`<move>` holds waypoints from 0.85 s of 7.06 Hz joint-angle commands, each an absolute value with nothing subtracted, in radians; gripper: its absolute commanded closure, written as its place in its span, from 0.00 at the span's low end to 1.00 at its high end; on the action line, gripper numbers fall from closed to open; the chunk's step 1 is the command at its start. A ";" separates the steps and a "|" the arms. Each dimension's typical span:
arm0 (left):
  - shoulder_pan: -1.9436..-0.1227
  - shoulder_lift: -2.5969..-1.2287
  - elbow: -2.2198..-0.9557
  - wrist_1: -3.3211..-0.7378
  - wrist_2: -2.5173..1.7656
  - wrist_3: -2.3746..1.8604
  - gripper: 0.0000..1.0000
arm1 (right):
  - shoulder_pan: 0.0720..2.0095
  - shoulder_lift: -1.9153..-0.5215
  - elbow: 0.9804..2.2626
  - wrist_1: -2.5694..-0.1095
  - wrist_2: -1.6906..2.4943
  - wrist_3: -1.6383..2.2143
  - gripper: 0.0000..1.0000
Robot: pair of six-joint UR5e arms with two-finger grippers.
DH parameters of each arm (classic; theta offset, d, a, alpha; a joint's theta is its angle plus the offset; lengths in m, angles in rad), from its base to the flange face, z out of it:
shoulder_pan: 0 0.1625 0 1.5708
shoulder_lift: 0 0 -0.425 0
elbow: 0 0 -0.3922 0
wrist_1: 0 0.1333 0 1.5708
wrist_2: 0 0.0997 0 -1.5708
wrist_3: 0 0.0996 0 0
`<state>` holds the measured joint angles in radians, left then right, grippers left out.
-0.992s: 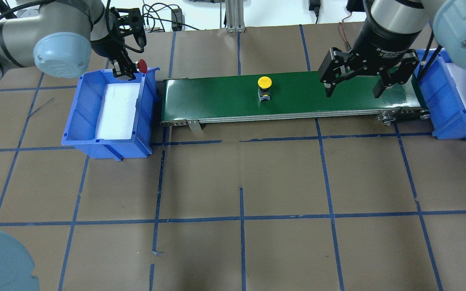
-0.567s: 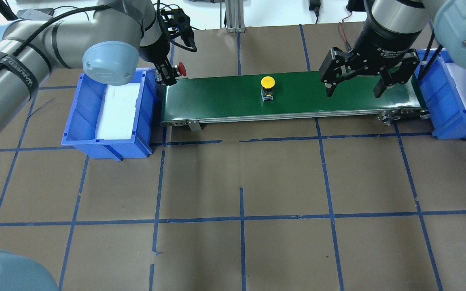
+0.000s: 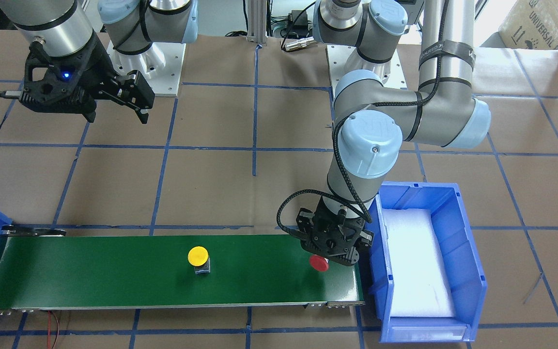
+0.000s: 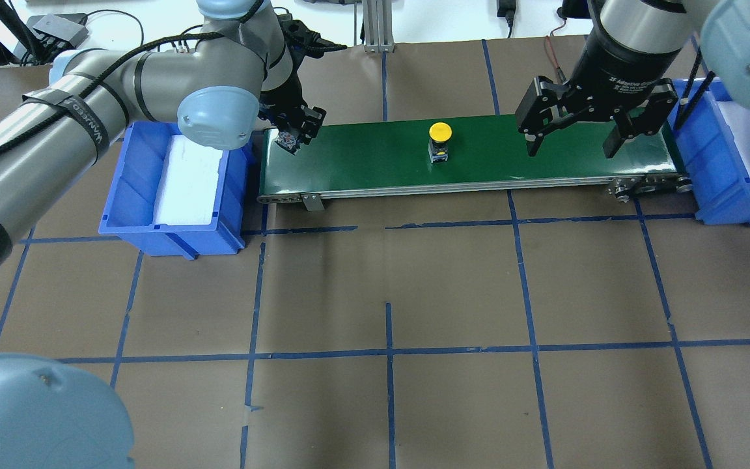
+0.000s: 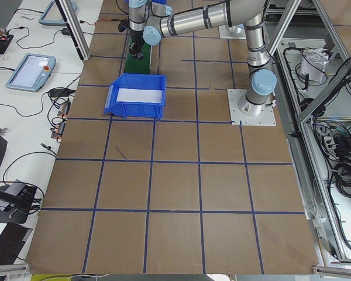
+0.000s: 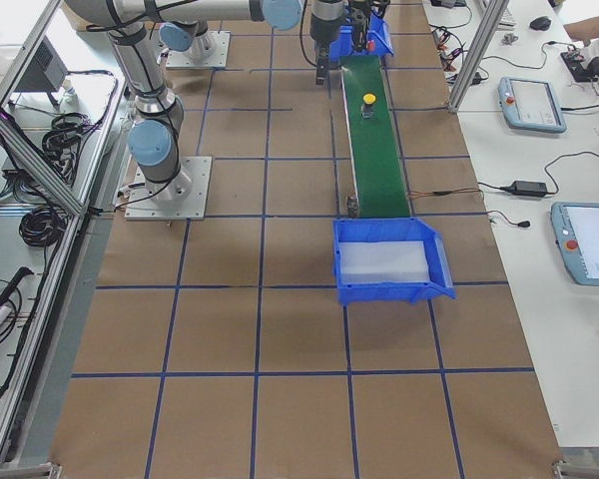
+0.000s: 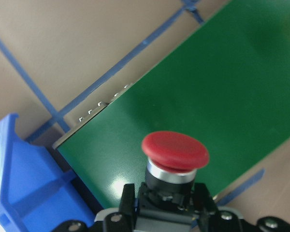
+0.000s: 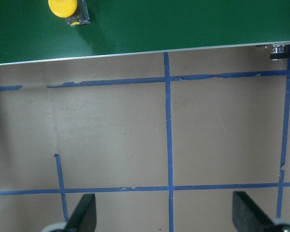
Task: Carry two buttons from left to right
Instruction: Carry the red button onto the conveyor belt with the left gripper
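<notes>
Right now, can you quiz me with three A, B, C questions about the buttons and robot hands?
1. Where is the yellow button? A. on the green belt B. on the floor C. in a drawer
2. What colour cap does the left gripper hold? A. blue B. red C. white
3. The right gripper is: A. shut on a toy B. open and empty C. hidden
Answers: A: it stands mid-belt. B: the left wrist view shows the red button clamped. B: its jaws stand wide apart, nothing between.
</notes>
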<state>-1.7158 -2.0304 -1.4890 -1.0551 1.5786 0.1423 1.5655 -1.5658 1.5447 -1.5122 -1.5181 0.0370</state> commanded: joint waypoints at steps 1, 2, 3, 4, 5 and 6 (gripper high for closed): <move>-1.726 -2.101 -1.485 -1.040 1.569 -0.177 0.73 | 1.566 -1.559 1.530 -1.517 -1.517 0.009 0.00; -1.735 -2.118 -1.471 -1.040 1.568 -0.248 0.73 | 1.566 -1.559 1.520 -1.516 -1.513 -0.064 0.00; -1.752 -2.135 -1.467 -1.042 1.577 -0.261 0.69 | 1.556 -1.545 1.528 -1.520 -1.499 -0.070 0.00; -1.759 -2.138 -1.465 -1.046 1.581 -0.261 0.65 | 1.557 -1.478 1.499 -1.537 -1.491 -0.077 0.00; -1.759 -2.140 -1.465 -1.046 1.578 -0.253 0.54 | 1.555 -1.416 1.439 -1.542 -1.493 -0.177 0.00; -1.763 -2.137 -1.465 -1.042 1.577 -0.246 0.22 | 1.555 -1.379 1.410 -1.537 -1.493 -0.304 0.00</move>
